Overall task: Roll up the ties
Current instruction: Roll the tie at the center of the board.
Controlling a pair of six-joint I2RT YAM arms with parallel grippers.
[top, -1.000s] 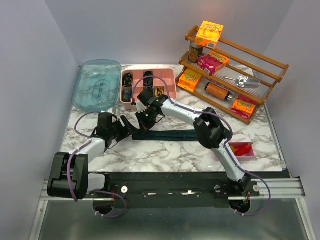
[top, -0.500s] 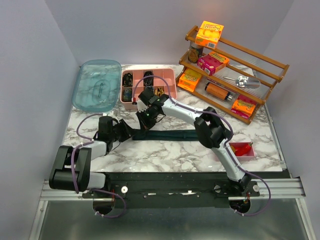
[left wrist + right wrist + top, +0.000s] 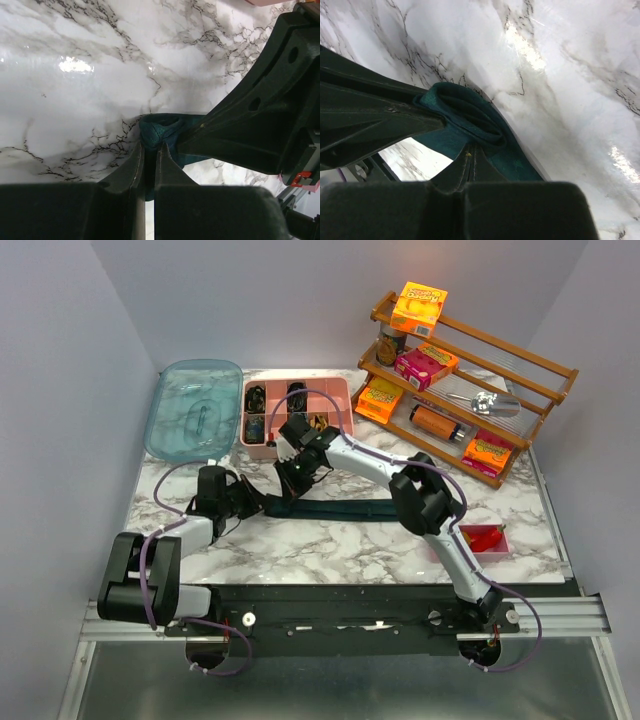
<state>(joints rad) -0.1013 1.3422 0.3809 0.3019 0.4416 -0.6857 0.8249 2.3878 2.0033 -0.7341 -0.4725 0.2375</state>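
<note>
You are looking down on a white marble table with grey veins, and plain pale lavender-grey walls are closing it in at the back and on both sides. A slatted wooden rack is standing at its far right corner. Overhead light is glaring off the polished top in bright patches. A metal rail is running along the near edge.
</note>
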